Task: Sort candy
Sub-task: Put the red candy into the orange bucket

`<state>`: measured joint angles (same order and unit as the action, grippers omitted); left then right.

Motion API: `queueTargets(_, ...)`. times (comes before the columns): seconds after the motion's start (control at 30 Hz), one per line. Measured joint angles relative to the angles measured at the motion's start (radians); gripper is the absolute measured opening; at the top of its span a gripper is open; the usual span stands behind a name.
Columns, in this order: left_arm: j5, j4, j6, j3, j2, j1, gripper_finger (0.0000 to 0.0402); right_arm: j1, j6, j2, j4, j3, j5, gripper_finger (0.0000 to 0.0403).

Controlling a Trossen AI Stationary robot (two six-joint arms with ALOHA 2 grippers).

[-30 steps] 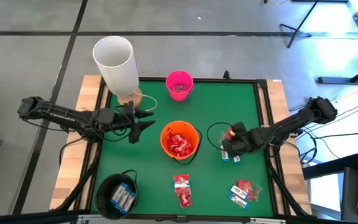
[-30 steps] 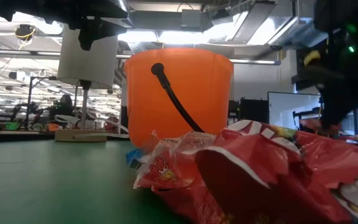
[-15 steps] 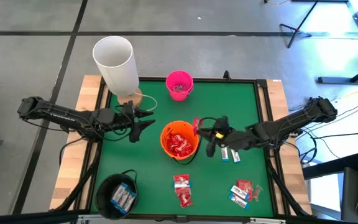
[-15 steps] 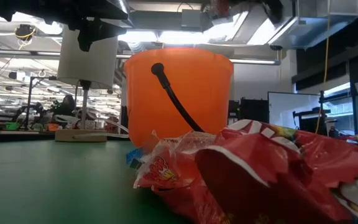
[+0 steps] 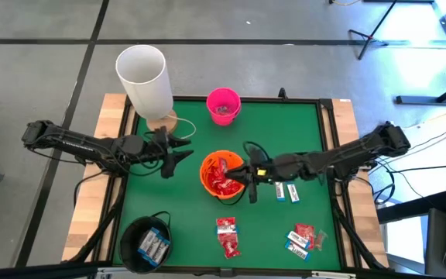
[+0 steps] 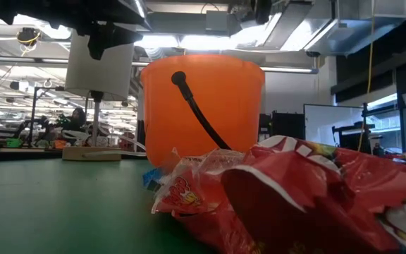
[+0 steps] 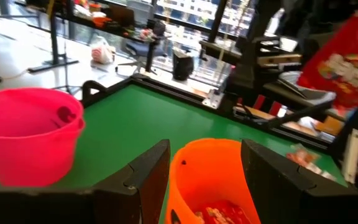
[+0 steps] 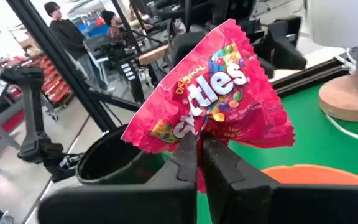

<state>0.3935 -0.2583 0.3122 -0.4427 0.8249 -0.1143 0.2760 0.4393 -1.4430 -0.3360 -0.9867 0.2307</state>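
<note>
Right gripper (image 5: 244, 172) extended across the green worktop (image 5: 300, 132) to the right rim of the orange bucket (image 5: 207, 164). Fingers (image 8: 219, 167) pinched nearly together on the lower edge of a red Skittles packet (image 8: 213, 99), packet held upright above the bucket rim. Same packet visible at the far side of the left wrist view (image 7: 347, 56), raised beyond the orange bucket (image 7: 213, 171).

Orange bucket near worktop centre, holding a heap of red packets (image 5: 223, 180). In the low view, orange bucket (image 6: 203, 106) upright behind a foreground pile of red packets (image 6: 294, 197).

Left gripper (image 5: 178, 147) poised just left of the orange bucket, clear of it. Fingers (image 7: 145, 174) partly open, nothing between them, framing the bucket.

Remaining candy on the worktop: two white-and-blue bars (image 5: 287, 192) just beside the right arm; a small pile of red packets (image 5: 227, 235) near the front edge, centre; a mixed pile of red packets and white-and-blue bars (image 5: 303, 240) at the front right.

Black bucket (image 5: 147, 242) at the front left corner, white-and-blue bars inside. Pink bucket (image 5: 223, 106) at the rear centre; a small item inside, not identifiable. White cylinder (image 5: 144, 79) on a round wooden base at the rear left.

Two persons (image 8: 64, 28) in the room beyond the worktop, right wrist view.
</note>
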Motion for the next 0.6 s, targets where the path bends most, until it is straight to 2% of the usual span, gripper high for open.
queueTargets(0.17, -0.043, 0.006, 0.000, 0.000, 0.000, -0.001, 0.0188, -0.004, -0.003, -0.004, -0.007, 0.000, 0.012, 0.0003)
queueTargets(0.6, -0.038, 0.013, -0.001, 0.000, 0.000, 0.000, 0.0188, -0.004, 0.025, -0.038, 0.050, 0.000, 0.082, 0.0013)
